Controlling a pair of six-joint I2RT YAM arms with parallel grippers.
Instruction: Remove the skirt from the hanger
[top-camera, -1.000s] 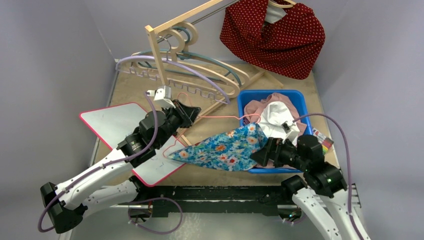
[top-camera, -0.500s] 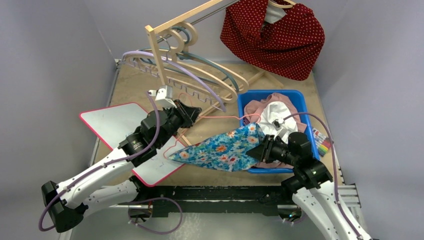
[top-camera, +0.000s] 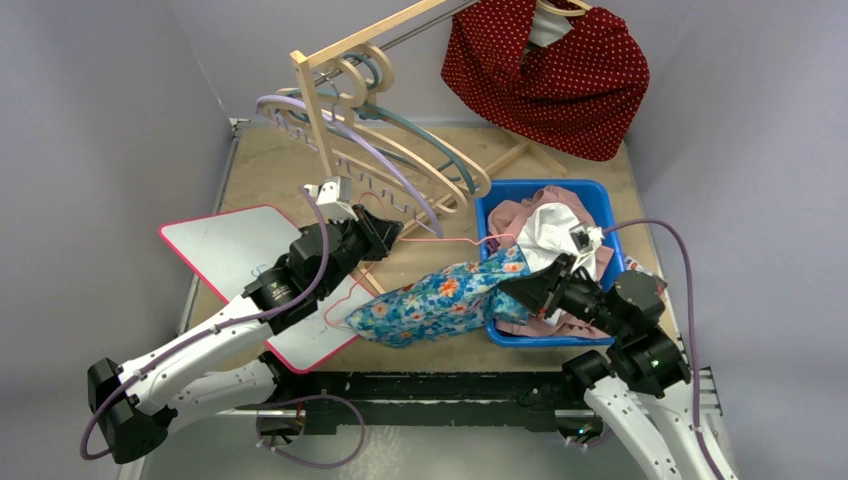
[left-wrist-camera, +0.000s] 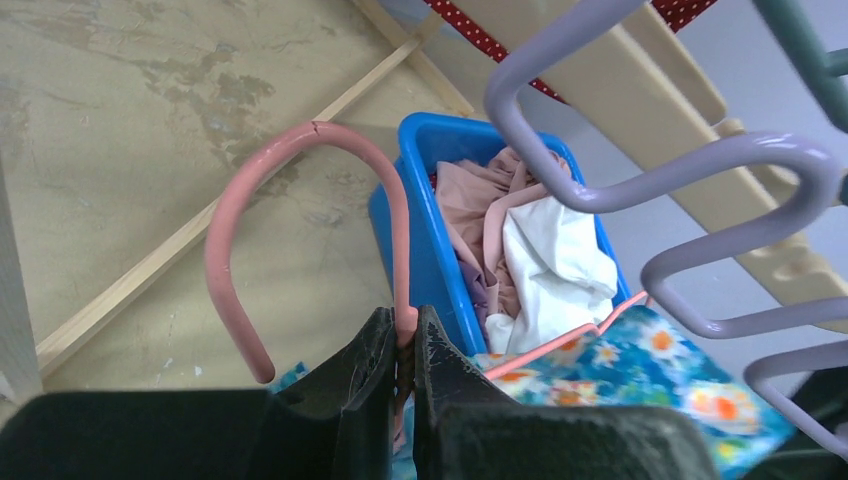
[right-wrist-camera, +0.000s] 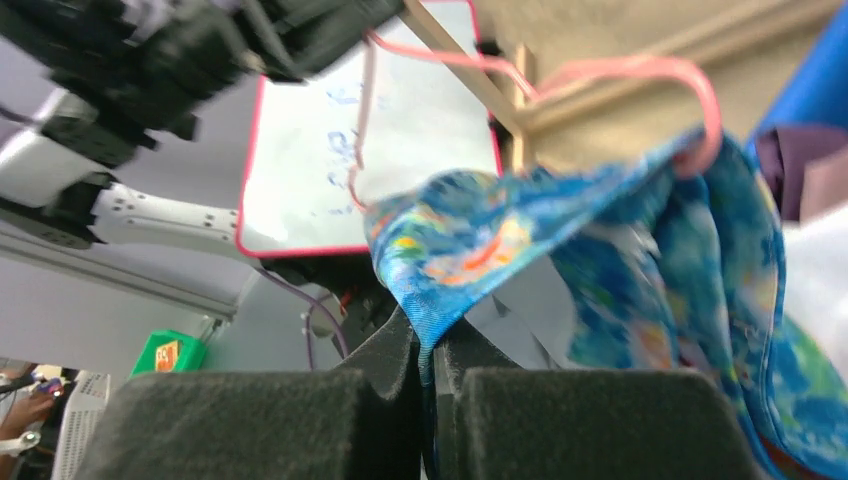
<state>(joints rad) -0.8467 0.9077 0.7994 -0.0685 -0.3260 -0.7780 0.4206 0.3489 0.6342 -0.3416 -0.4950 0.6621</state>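
Note:
The skirt (top-camera: 440, 300) is blue with orange and white flowers and hangs bunched on a thin pink hanger (top-camera: 440, 240) between the two arms. My left gripper (top-camera: 385, 232) is shut on the hanger's neck just below the hook (left-wrist-camera: 300, 150); in the left wrist view the jaws (left-wrist-camera: 403, 335) pinch the pink wire. My right gripper (top-camera: 520, 290) sits at the skirt's right end, by the blue bin. In the right wrist view it (right-wrist-camera: 432, 350) is shut on a fold of the skirt (right-wrist-camera: 520, 230), with the hanger (right-wrist-camera: 640, 70) above.
A blue bin (top-camera: 495, 200) holding pink and white clothes stands right of the skirt. A wooden rack (top-camera: 315, 110) with several empty hangers stands behind the left arm, a red dotted garment (top-camera: 545, 65) at its far end. A whiteboard (top-camera: 230, 245) lies under the left arm.
My right gripper has shut on the skirt's right end and risen toward the bin. The skirt has gone from spread flat to bunched. The rack's hangers have swung.

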